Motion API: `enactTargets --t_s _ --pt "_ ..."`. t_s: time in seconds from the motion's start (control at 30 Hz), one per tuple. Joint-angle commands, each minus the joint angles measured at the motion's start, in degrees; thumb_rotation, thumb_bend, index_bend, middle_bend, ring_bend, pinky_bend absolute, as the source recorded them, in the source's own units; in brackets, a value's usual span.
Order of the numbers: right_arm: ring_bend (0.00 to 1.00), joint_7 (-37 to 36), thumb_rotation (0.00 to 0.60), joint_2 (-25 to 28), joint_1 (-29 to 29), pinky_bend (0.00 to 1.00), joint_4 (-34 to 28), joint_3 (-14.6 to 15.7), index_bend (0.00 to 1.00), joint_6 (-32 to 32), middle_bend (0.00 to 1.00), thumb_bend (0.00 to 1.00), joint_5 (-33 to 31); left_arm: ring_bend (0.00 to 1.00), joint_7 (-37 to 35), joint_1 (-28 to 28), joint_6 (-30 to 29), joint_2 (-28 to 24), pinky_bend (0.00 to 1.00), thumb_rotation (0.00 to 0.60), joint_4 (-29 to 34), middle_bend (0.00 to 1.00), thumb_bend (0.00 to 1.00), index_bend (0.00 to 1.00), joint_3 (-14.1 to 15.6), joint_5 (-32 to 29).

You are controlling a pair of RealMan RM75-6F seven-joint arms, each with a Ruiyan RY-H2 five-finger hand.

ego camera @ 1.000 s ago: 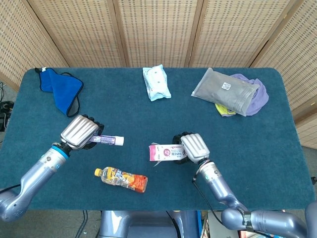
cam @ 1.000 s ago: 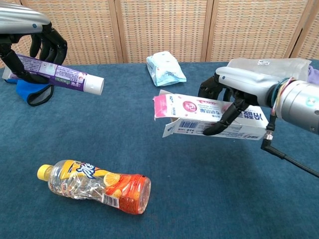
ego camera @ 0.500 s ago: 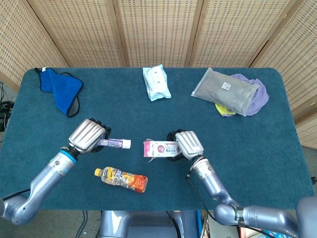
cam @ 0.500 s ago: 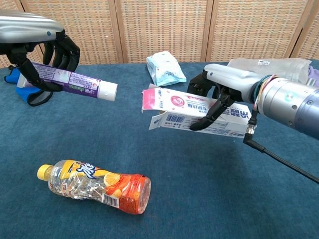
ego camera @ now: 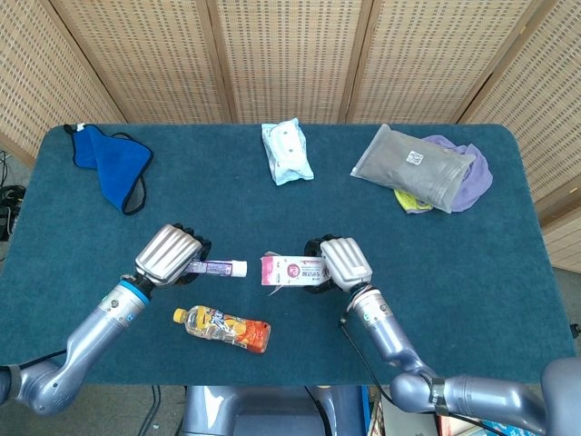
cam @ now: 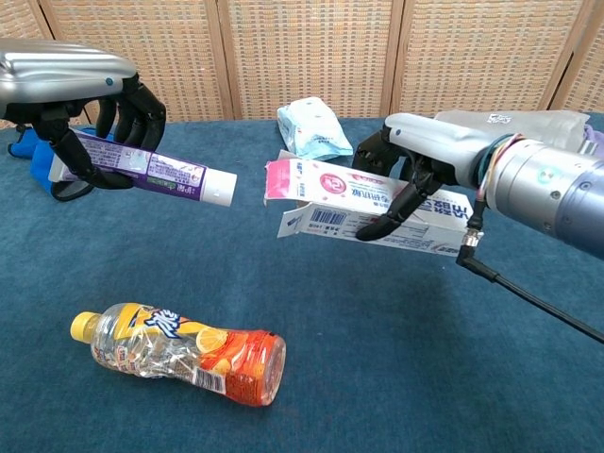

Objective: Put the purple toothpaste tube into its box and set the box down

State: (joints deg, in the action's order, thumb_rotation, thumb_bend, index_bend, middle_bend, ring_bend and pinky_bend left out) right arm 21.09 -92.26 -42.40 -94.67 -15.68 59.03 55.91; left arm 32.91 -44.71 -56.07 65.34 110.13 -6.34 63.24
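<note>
My left hand (ego camera: pixel 171 252) (cam: pixel 90 104) grips the purple toothpaste tube (ego camera: pixel 218 268) (cam: pixel 156 171) above the table, its white cap pointing right. My right hand (ego camera: pixel 338 262) (cam: pixel 429 160) holds the pink and white box (ego camera: pixel 290 270) (cam: pixel 363 200) level, with the open end and its loose flaps facing left toward the cap. A short gap separates the cap from the box mouth. Both are held off the blue table (ego camera: pixel 454 272).
An orange drink bottle (ego camera: pixel 223 329) (cam: pixel 179 352) lies below the tube. At the back lie a blue cloth (ego camera: pixel 111 163), a wipes pack (ego camera: pixel 287 151) (cam: pixel 313 129) and a grey pouch (ego camera: pixel 414 166) on purple fabric.
My left hand has carried the tube rightward and my right hand has moved the box leftward. The gap between cap and box mouth has shrunk.
</note>
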Motion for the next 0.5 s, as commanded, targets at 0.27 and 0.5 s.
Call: enactTargets --t_s 0.27,0.5 --pt "0.36 0.04 0.600 0.36 -0.05 0.42 -0.44 0.46 0.54 0.28 0.48 0.09 -0.74 0.49 -0.72 -0.32 -1.29 2.92 0.48 0.600 -0.27 0.61 0.35 0.75 -0.24 0.97" --pt "0.36 -0.56 0.600 0.33 -0.15 0.42 -0.78 0.57 0.54 0.30 0.48 0.09 -0.91 0.49 -1.11 -0.37 -2.06 4.27 0.48 0.600 -0.76 0.61 0.35 0.75 -0.44 0.97"
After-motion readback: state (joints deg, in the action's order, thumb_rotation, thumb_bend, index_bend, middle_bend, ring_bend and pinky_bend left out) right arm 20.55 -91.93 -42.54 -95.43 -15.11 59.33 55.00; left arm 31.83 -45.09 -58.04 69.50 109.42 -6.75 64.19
